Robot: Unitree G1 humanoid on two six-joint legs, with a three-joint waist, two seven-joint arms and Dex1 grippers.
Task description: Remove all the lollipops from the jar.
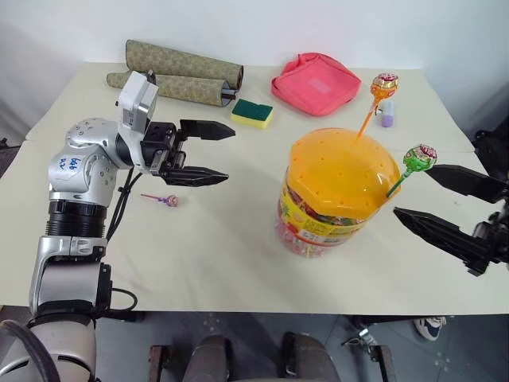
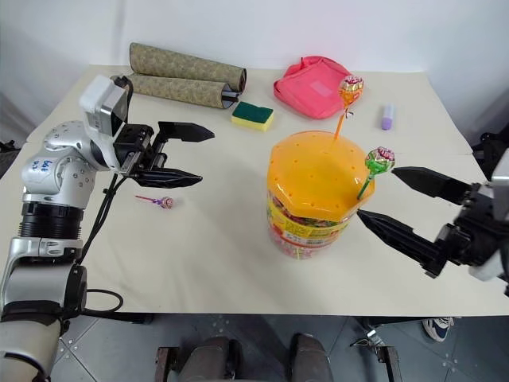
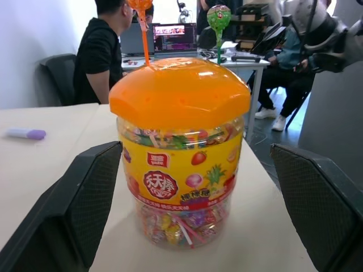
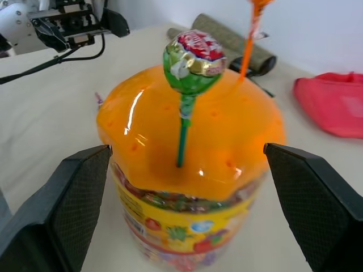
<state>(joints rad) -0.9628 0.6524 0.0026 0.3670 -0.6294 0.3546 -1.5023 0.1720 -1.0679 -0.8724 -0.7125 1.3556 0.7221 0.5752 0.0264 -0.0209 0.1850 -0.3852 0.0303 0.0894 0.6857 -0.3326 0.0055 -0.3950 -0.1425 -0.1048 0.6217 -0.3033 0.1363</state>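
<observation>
The jar (image 1: 338, 191), a clear tub with a domed orange lid and a yellow-red label, stands right of the table's middle. Two lollipops stick up from holes in its lid: an orange one (image 1: 384, 84) at the far side and a green one (image 1: 420, 157) at the right edge. A purple lollipop (image 1: 169, 200) lies flat on the table to the jar's left. My left gripper (image 1: 229, 153) is open and level, pointing at the jar from the left, well apart from it. My right gripper (image 1: 413, 191) is open beside the jar's right side, its jaws on either side of the green lollipop (image 4: 194, 54), not touching it.
A pink pouch (image 1: 316, 83), a green and yellow sponge (image 1: 252, 113) and two rolled mats (image 1: 179, 72) lie along the table's far side. A small lilac tube (image 1: 387, 114) lies behind the jar. People sit at desks beyond the table in the left wrist view.
</observation>
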